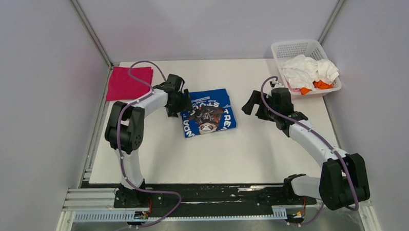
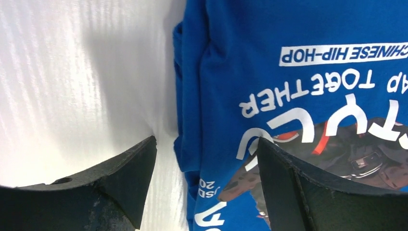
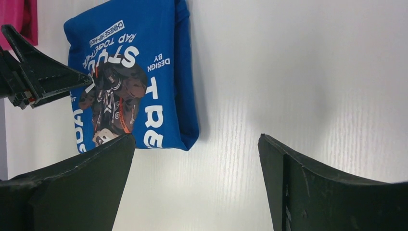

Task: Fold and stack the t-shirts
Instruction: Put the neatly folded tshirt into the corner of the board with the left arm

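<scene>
1. Pale grey walls close in a white worktop (image 1: pixel 219 156), with both arm bases bolted at its near edge.
2. Over bare worktop just right of the blue t-shirt (image 1: pixel 208 113) hangs the right gripper (image 1: pixel 256 104). Its fingers (image 3: pixel 72 192) are wide apart and hold nothing.
3. At the shirt's left edge sits the left gripper (image 2: pixel 207 154), its fingers (image 2: pixel 120 192) also apart. One is over bare worktop and the other over the print, so the folded edge lies between them. I cannot tell whether either touches the cloth.
4. The blue t-shirt lies mid-worktop as a folded rectangle, so the step in hand looks like a grasp of that edge, probably to carry it to a stack.
   - Slide the outer finger under every layer at the edge.
   - Close only once the whole thickness is between the fingers.
   - Lift low and level so the fold does not spill open.
   - The right gripper is well placed to support the opposite edge.
5. The print reads "CHINESE HIP-HOP" in a white bar, then "RAP TOGETHER" and "DESIGN BY". Large white letters "TRE" run off the fold beside a dark figure graphic. No brand tag is legible.
6. Farther back, the pink t-shirt (image 1: pixel 129 82) lies folded in the far-left corner, well apart from the blue one. It looks a likely base for the stack.
7. At far right, a white lattice basket (image 1: pixel 292 44) holds crumpled white t-shirts (image 1: pixel 306 70) and an orange t-shirt (image 1: pixel 322 84), not yet folded.
</scene>
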Controlling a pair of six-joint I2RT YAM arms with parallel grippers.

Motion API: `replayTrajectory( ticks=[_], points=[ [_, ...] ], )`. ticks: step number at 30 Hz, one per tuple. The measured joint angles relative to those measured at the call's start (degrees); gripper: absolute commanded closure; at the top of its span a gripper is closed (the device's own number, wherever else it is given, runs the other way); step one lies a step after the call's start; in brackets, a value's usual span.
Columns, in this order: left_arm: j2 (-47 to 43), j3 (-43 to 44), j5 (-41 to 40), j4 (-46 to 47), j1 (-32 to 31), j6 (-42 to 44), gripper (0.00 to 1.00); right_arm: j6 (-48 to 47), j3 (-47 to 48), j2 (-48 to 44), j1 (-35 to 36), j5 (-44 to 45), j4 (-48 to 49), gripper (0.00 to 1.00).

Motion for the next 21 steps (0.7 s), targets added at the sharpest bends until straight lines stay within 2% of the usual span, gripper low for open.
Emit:
replayTrajectory(
  ticks=[1,5,6,7,8,10,15,21],
  points=[
    [0.2,0.0,-0.5,0.1,-0.6,-0.3,0.25,0.0,-0.6,-1.3,-0.1,0.9,-0.3,0.0],
    [1.7,1.5,-3.8,-0.6,-4.0,-2.2,0.48,0.0,-1.8,-3.8,-0.2,3.5,-1.6,0.0],
    [2.6,2.5,-4.6,-1.0,-4.7,-2.8,0.6,-0.1,-1.9,-4.0,-0.2,4.0,-1.9,0.0],
    [3.7,4.2,-5.7,-2.0,-5.6,-3.1,0.66,-0.2,-2.0,-4.2,-0.2,4.8,-2.3,0.0],
    [5.0,5.9,-6.3,-2.7,-6.2,-3.7,0.85,-0.2,-2.1,-4.2,-0.2,5.3,-2.4,0.0],
    [7.6,10.1,-7.3,-4.8,-7.2,-4.9,1.0,-0.4,-2.3,-4.2,-0.3,6.7,-2.6,0.0],
    [13.6,21.6,-15.2,-13.1,-8.9,-4.3,1.0,-1.1,-2.7,-4.2,-0.5,9.8,-3.4,0.0],
    [16.2,27.1,-33.2,-17.9,-8.3,6.3,1.0,-2.1,-2.7,-4.3,-0.6,13.1,-3.4,0.0]
  ],
)
